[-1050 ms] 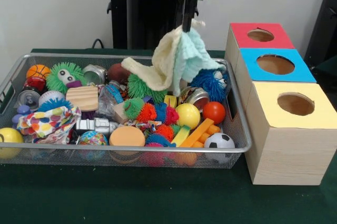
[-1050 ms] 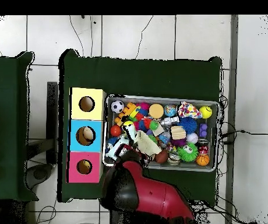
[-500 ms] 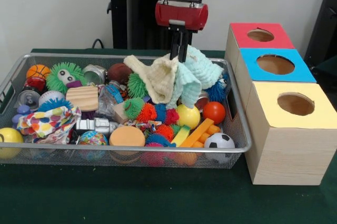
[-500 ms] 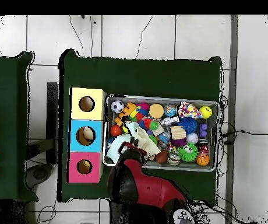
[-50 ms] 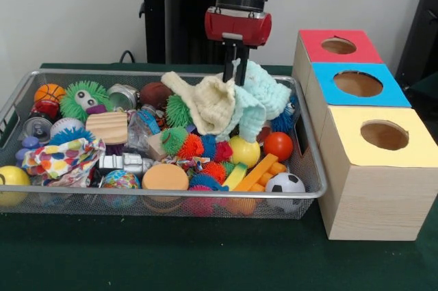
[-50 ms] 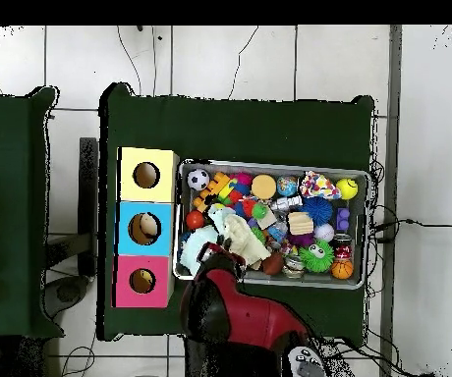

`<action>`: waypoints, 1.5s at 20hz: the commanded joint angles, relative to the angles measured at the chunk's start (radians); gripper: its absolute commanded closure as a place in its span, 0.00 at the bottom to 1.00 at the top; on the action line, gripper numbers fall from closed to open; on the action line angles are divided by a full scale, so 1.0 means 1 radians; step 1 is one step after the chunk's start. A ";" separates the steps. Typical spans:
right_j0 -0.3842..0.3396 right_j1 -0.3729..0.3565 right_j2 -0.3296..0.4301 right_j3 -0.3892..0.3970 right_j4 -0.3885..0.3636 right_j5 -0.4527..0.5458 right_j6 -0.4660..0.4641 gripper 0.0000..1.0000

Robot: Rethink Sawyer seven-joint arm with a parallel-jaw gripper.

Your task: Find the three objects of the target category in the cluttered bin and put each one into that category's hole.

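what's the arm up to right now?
The gripper is down at the back of the wire bin, its tips buried in a bunch of cloths: a cream cloth and a mint cloth. They are draped over the toy clutter, not lifted clear. Whether the gripper is closed on them can't be told. Beside the bin are three boxes with holes: red, blue and yellow.

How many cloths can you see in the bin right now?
3: yellow cloth and mint cloth bunched under the tool, patterned cloth at the other end. More may be buried.
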 commanded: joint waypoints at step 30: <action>-0.404 -0.112 0.349 -0.022 -0.170 0.320 0.008 0.00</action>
